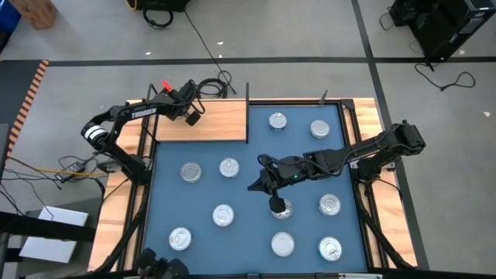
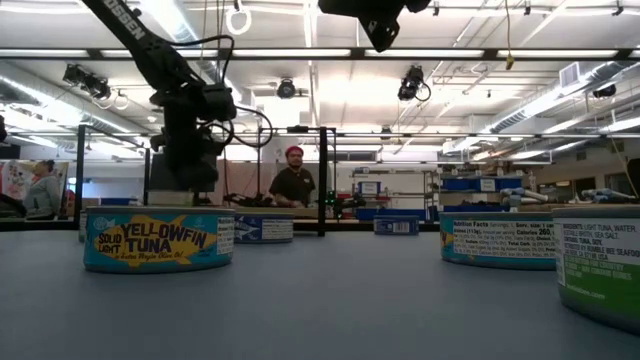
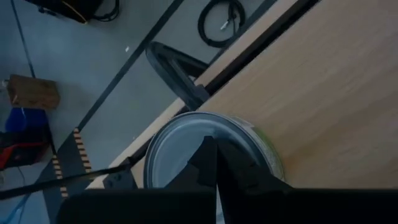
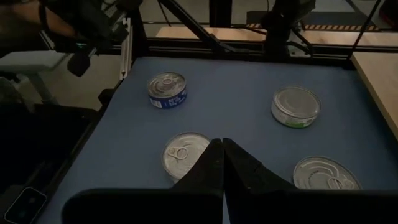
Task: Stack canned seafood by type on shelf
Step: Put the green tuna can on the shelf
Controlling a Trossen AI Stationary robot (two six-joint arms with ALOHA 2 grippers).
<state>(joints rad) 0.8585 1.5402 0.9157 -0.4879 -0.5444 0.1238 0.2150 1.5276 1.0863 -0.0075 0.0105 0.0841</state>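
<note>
Covering most of the bench point(image 1: 372, 108), a large blue mat point(image 1: 248, 178) carries the loose tins. The shelf point(image 1: 213, 122), a light wooden board with thin black posts, lies along the far left edge of the mat.

The left arm point(image 1: 116, 120) reaches over the shelf. The left tool point(image 1: 188, 108) sits above the shelf's far edge; in the left wrist view its fingers are pressed together over the lid of a green-labelled tin point(image 3: 211, 143) that rests on the wood at the board's edge. The fingers do not grip that tin.

The right arm point(image 1: 364, 151) extends from the right side toward the mat centre. The right tool point(image 1: 267, 186) is fully closed and holds nothing; it hovers just beside a tin point(image 1: 280, 206) in the middle of the mat.

Ten tins lie spread over the mat, well apart from one another. The low view shows a yellowfin tuna tin point(image 2: 158, 238) near the camera.
</note>
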